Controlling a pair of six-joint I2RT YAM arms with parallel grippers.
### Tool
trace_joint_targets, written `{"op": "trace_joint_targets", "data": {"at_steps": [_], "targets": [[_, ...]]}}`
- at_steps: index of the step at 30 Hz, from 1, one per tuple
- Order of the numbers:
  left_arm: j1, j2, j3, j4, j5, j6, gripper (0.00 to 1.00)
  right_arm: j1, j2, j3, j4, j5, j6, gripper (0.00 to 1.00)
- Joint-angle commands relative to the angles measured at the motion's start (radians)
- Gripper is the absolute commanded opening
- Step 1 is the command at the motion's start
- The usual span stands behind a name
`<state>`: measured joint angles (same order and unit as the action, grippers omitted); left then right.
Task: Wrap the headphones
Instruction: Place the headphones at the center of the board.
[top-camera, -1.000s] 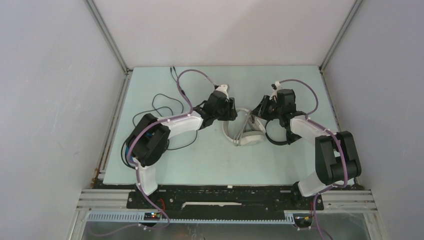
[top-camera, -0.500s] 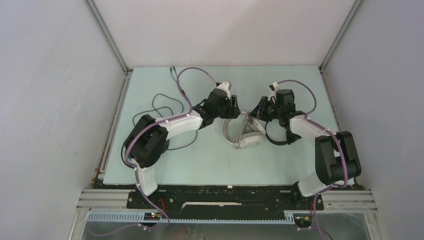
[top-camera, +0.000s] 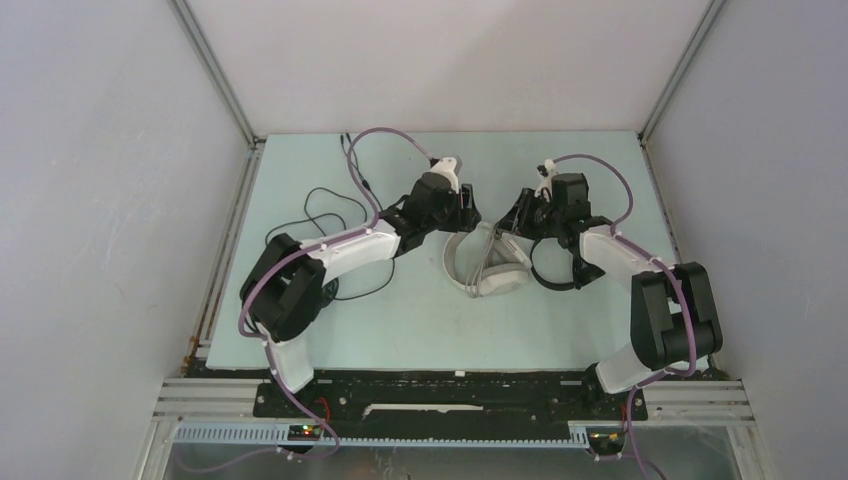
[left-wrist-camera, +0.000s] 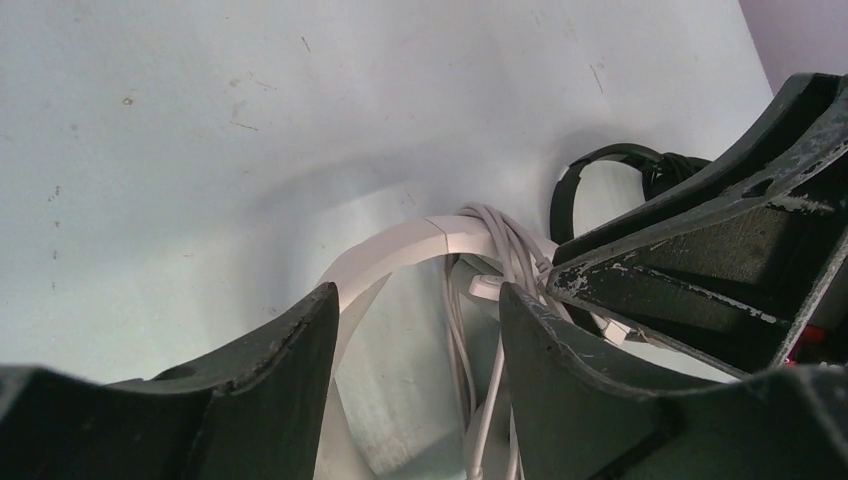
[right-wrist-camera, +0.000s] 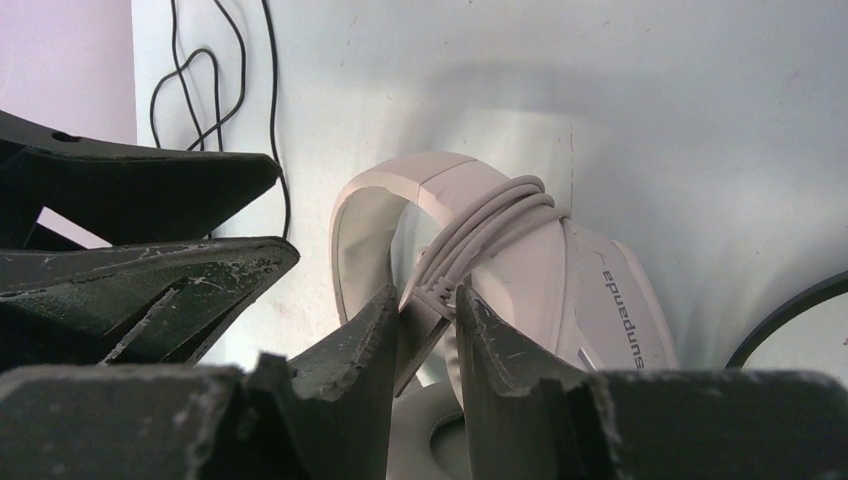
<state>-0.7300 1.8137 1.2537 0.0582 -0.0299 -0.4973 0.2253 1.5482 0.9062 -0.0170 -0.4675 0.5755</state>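
Plainly the white-grey over-ear headphones (top-camera: 487, 265) lie on the pale green tabletop (top-camera: 400, 330) between the two sets of fingers, with their thin white cable (right-wrist-camera: 490, 215) wound in several turns round the headband. The left fingers (left-wrist-camera: 290, 370) are spread wide and hold nothing; the headband arches just beyond their tips. The right fingers (right-wrist-camera: 500, 360) stand narrow, with the lower end of the cable bundle between them; we cannot tell whether they bite on it or only flank it. We judge these headphones to be light, with hard plastic cups, a springy band and soft pads, so they would slide on the smooth tabletop under a sideways push. The cable looks limp and slick, and we expect its turns to loosen if the free end is let go carelessly. We would take hold at the stiff band, beside the wrap, to steady the set, and pinch the cable close to its end, not tug where it enters the cup. Off to the outer side of the right fingers lies a set of black headphones (top-camera: 555, 268), and a loose thin black cable (right-wrist-camera: 215, 80) curls past the left fingers.
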Motion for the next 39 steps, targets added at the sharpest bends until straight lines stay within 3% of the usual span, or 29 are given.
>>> {"op": "trace_joint_targets", "data": {"at_steps": [1, 12, 22, 25, 28, 29, 31, 39], "targets": [[-0.003, -0.070, 0.049, 0.020, -0.041, 0.035, 0.63, 0.005, -0.022, 0.047, -0.033, 0.006, -0.014, 0.31], [-0.003, -0.089, 0.035, 0.020, -0.064, 0.044, 0.63, 0.004, -0.038, 0.049, -0.075, -0.002, -0.014, 0.31], [-0.003, -0.115, 0.033, 0.009, -0.082, 0.058, 0.65, 0.004, -0.106, 0.053, -0.106, -0.001, -0.011, 0.39], [-0.003, -0.136, 0.030, 0.000, -0.094, 0.063, 0.70, 0.004, -0.115, 0.060, -0.120, 0.001, -0.013, 0.40], [-0.002, -0.162, 0.029, -0.024, -0.122, 0.068, 0.86, 0.005, -0.127, 0.070, -0.133, 0.003, -0.016, 0.40], [-0.003, -0.174, 0.029, -0.037, -0.135, 0.068, 0.97, 0.007, -0.134, 0.075, -0.135, 0.002, -0.016, 0.40], [-0.002, -0.203, 0.027, -0.086, -0.164, 0.081, 1.00, 0.018, -0.161, 0.084, -0.143, 0.008, -0.026, 0.42], [0.028, -0.400, -0.001, -0.393, -0.435, 0.059, 1.00, 0.101, -0.299, 0.113, -0.177, 0.076, -0.082, 0.71]]}}
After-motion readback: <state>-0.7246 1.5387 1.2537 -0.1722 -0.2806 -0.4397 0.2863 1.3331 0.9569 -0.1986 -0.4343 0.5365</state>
